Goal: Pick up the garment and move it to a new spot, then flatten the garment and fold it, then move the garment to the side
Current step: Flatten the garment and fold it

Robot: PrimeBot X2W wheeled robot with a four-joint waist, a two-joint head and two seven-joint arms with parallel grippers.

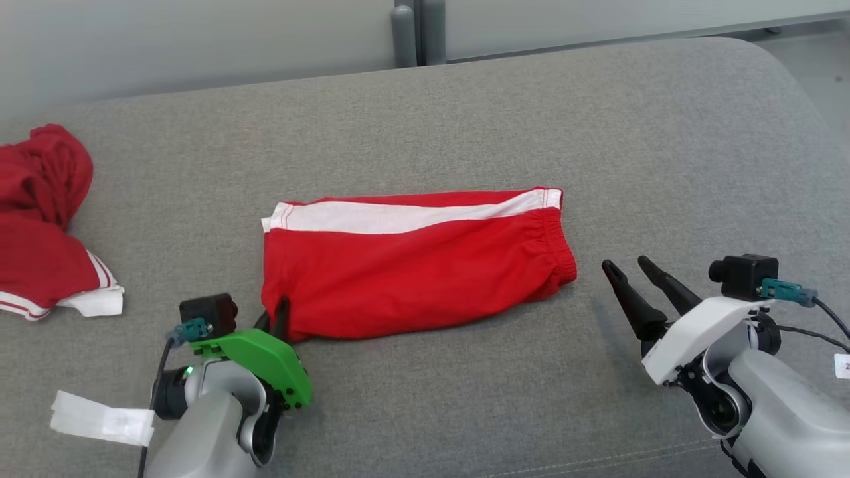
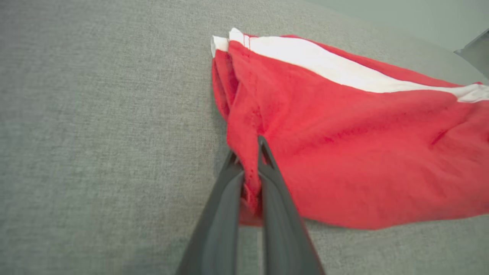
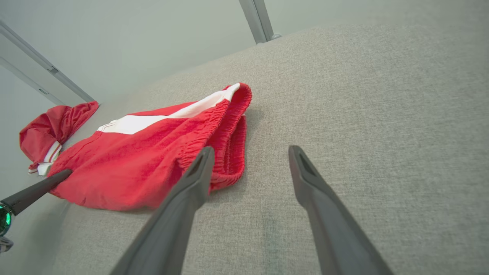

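Left gripper (image 2: 248, 152): jaws closed to a thin pinch with a fold of red cloth caught between them. The grip is on the near left corner of the shorts (image 1: 412, 265), by the leg hem (image 2: 233, 88). The cloth there rises in a small ridge toward the tips. Cannot tell how many layers are in the pinch.

Right gripper (image 1: 625, 264): jaws spread wide, nothing between them, nothing touched. The tips sit near the waistband (image 1: 561, 245), off its right end and apart from it. In the right wrist view the waistband lies ahead and to the left of the tips.

Shorts: mid-cushion (image 1: 465, 119), fairly flat, apparently doubled leg on leg, with the white stripe along the far edge. The long axis runs left to right across the robot's front, hem end to its left and waistband end to its right. Each arm therefore has one end on its own side. The left is already on its end, and the right is the nearer arm for the waistband.

Judgement: to carry or fold along the long axis, the right arm would need to go left and slightly forward to the near waistband corner. Lifting on the one held corner alone would likely drag or bunch the cloth.

Second garment (image 1: 46, 219): red, crumpled at the cushion's left edge, well apart from the shorts.
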